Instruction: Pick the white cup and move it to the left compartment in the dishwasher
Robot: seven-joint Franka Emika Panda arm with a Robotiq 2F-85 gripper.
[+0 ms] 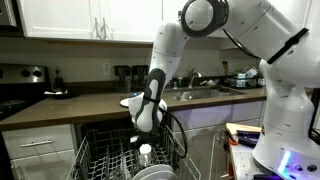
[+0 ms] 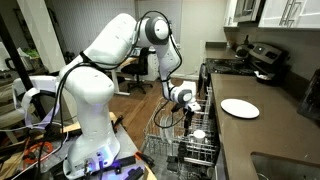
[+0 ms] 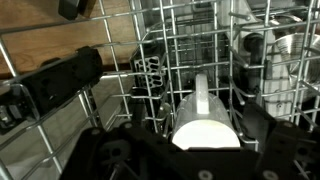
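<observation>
Kitchen counter (image 1: 90, 100), dark under white cabinets (image 1: 60, 20), crosses an exterior view; below it the dishwasher (image 1: 60, 140) has its grey wire rack (image 1: 100, 155) pulled out. I see my gripper (image 1: 143, 137) hanging just over the rack's middle, jaws spread wide, clamped on nothing. Directly beneath, the white cup (image 1: 146, 152) sits among the tines; the wrist view shows it between the jaws. Far right stands the robot's white base (image 1: 285, 110).

The white cup (image 1: 146, 152) is sitting among the tines in the rack (image 1: 100, 158) of the dishwasher (image 2: 170, 150), with the pincer (image 1: 143, 138) hanging right over it. A plate (image 2: 240, 108) is lying on the tabletop (image 2: 270, 135) (just beside the rack, higher up).
</observation>
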